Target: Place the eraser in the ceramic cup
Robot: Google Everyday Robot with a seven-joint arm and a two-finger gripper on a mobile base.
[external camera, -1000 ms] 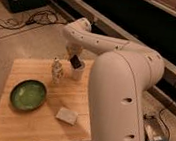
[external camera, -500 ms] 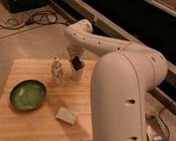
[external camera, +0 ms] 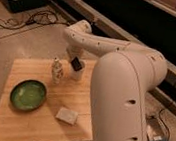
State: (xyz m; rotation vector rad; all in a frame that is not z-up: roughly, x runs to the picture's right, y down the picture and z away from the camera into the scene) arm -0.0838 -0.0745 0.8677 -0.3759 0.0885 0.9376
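The whitish ceramic cup (external camera: pixel 77 73) stands on the far part of the wooden table (external camera: pixel 31 126). The black eraser (external camera: pixel 76 63) hangs tilted right at the cup's mouth, its lower end at the rim. My gripper (external camera: pixel 75 59) reaches down from the white arm directly over the cup and is part open, letting go of the eraser; the fingers are mostly hidden by the wrist.
A small white patterned bottle (external camera: pixel 56 71) stands just left of the cup. A green bowl (external camera: pixel 27 94) sits at the table's left. A flat whitish pad (external camera: pixel 67 115) lies near the front right. My large white arm fills the right side. Cables lie on the floor behind.
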